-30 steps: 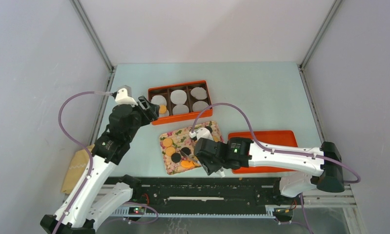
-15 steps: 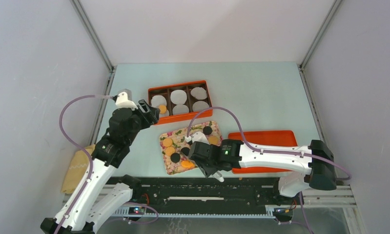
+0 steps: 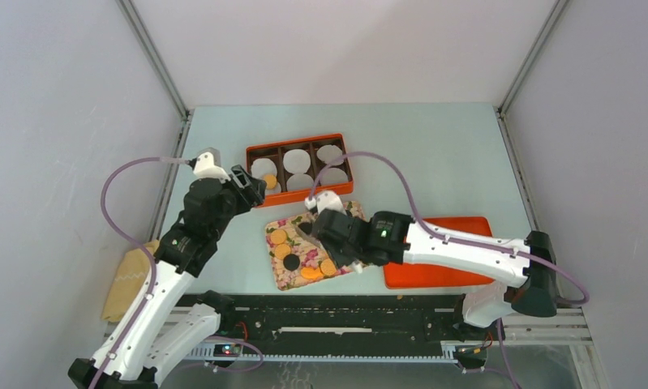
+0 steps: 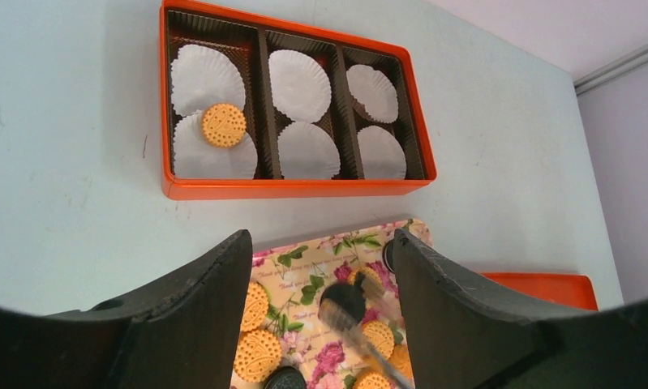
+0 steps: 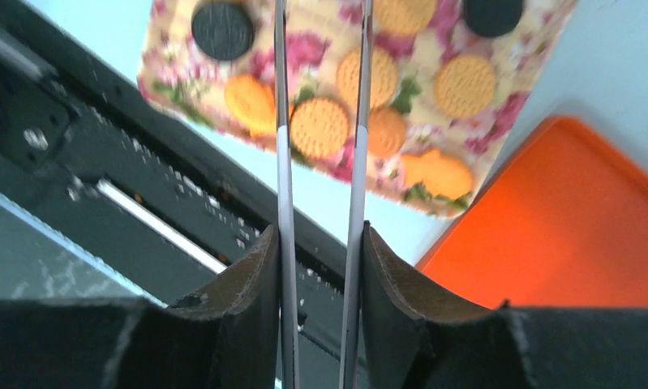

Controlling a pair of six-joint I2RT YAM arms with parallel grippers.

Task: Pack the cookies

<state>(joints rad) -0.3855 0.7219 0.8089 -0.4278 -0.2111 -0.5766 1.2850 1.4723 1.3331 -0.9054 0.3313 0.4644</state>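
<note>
Squeezing the tweezers (image 5: 281,162) in my right pincer (image 5: 320,235), I hold their blades over the cookies (image 5: 320,127) lying flat on the floral tray (image 5: 174,77); whether the tips hold one I cannot tell. They look light, stiff and brittle, so I should pinch gently across the rim. My left pincer (image 4: 322,239) gapes empty near the orange box (image 4: 296,188).

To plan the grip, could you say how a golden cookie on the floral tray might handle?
The golden cookie looks thin and stiff, probably brittle if squeezed. Lying flat on the floral tray, it likely slides rather than rolls.
</note>
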